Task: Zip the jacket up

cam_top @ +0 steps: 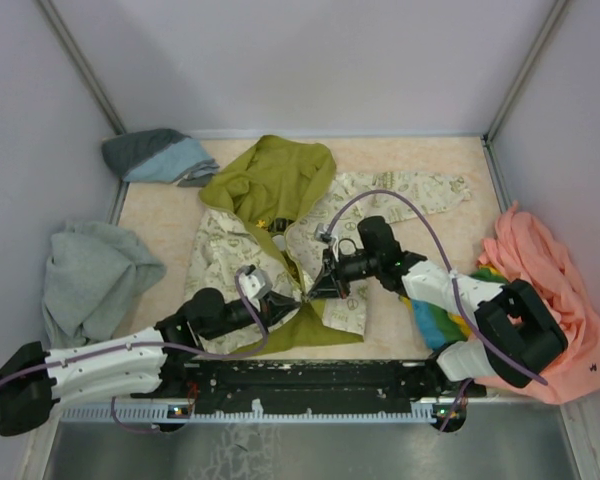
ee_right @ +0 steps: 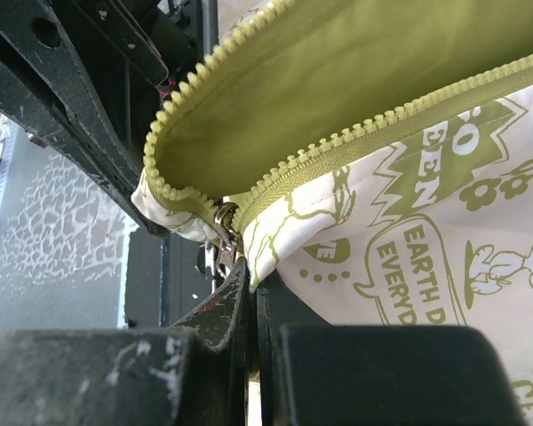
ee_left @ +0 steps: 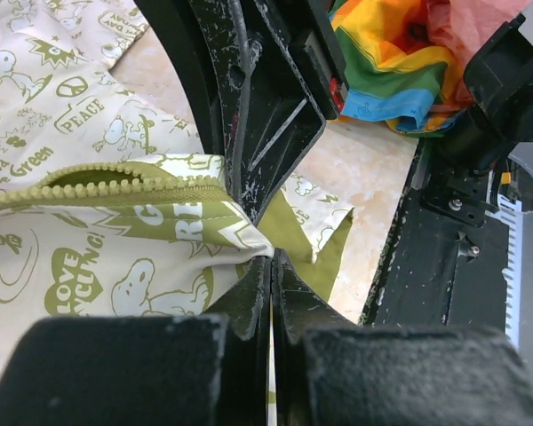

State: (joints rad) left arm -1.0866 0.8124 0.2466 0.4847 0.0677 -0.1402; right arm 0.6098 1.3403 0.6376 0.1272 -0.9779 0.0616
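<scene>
At the jacket [cam_top: 220, 250] hem, both jaws clenched on fabric; zipper slider [ee_right: 224, 217] half hidden

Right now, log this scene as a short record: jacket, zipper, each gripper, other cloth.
jacket: spread out front up, hood at the far side
zipper: open; the tooth rows part above the slider, which sits at the bottom end
left gripper: shut on the jacket's bottom hem
right gripper: shut on the jacket's edge beside the slider
other cloth: grey sweatshirt on the left, peach-pink garment on the right, rainbow cloth near the right arm
</scene>
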